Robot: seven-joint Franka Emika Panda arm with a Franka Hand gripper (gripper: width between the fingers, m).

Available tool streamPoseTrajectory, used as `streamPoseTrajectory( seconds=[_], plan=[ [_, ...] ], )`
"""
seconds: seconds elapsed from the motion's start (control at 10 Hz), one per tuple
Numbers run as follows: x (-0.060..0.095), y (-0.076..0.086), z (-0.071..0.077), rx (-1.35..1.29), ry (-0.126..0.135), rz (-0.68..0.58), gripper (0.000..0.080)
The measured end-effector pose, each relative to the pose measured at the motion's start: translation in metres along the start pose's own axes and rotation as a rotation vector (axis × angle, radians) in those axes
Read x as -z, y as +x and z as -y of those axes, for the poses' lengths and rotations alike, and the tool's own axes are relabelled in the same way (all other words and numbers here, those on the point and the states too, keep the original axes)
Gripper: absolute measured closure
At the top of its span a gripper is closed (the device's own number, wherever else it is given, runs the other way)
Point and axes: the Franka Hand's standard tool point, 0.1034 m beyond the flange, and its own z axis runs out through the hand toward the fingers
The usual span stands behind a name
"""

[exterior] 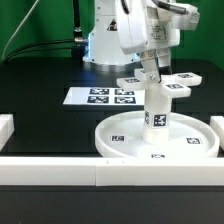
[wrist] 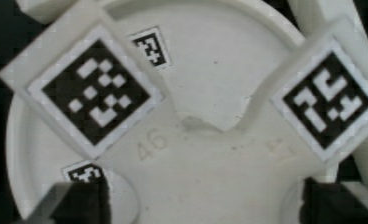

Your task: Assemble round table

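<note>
Our gripper (exterior: 152, 72) sits at the top of the assembly, right at the cross-shaped piece (exterior: 163, 86). In the wrist view its two dark fingertips (wrist: 65, 200) stand apart on either side of the white part below, with a gap showing between them and it, so we read the jaws as partly open; whether they have any hold on the cross we cannot tell from either view.

Moving outward, the cross-shaped piece rests flat on top of the short thick leg (exterior: 156, 113), its tagged arms spreading towards the exterior view's left and right. The leg stands upright in the middle of the large round disc (exterior: 120, 140), which lies rim-up on the black table (exterior: 40, 120), near the white border bar (exterior: 60, 167) along the near edge. Farther back, to the exterior view's left, lies the marker board (exterior: 105, 97), well apart from the disc.

We judge that the three parts are stacked and that the step in hand is seating or fastening the cross onto the leg. The next move calls for either a fresh grip across the cross to turn it further, or a straight lift clear of it. Either way we need to stay centred over the leg and avoid dragging an arm of the cross sideways, which could tilt the column or loosen the joint.
</note>
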Motion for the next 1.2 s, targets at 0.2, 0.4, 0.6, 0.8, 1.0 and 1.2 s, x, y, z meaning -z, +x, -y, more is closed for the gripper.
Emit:
streamPoseTrajectory(
  seconds=[0.2, 0.4, 0.6, 0.8, 1.0, 1.2],
  plan=[
    [0.000, 0.000, 0.000, 0.004, -0.001, 0.000, 0.0178],
    [-0.001, 0.000, 0.000, 0.009, -0.001, 0.000, 0.0151],
    [-0.001, 0.000, -0.001, 0.015, -0.002, -0.001, 0.0150],
    [0.000, 0.000, 0.000, 0.019, -0.001, 0.000, 0.0150],
    [0.031, -0.011, 0.006, 0.045, 0.003, 0.046, 0.0150],
    [0.053, -0.026, 0.004, 0.048, -0.009, 0.082, 0.0150]
  ],
)
